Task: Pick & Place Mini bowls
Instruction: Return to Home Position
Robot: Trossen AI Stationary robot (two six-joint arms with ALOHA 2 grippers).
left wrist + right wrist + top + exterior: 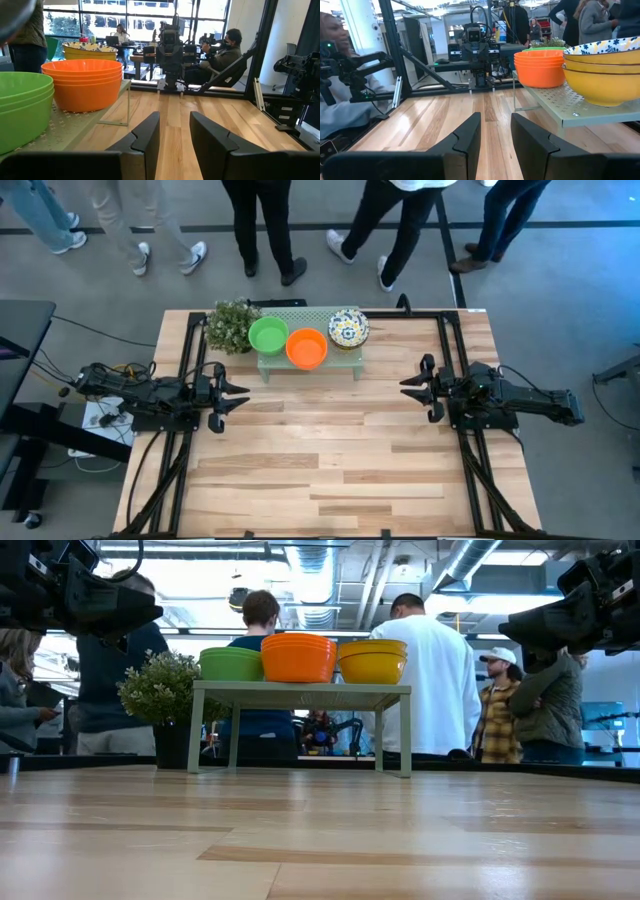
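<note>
High view: wood surface (320, 470) with the arms well apart, left gripper (243, 396) near its left edge and right gripper (408, 388) near its right edge, both pointing inward, fingers spread, nothing between them. Pale green perforated stand (300, 696) at far edge, centre. Bushy plant (231, 326) just beside its left end. On the stand, three stacks side by side: green mini bowls (268, 335), orange mini bowls (306, 347), floral mini bowls (348, 327), yellow outside

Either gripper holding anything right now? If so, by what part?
Nothing held. Left gripper and right gripper are both open and empty; all bowls sit on the stand.
</note>
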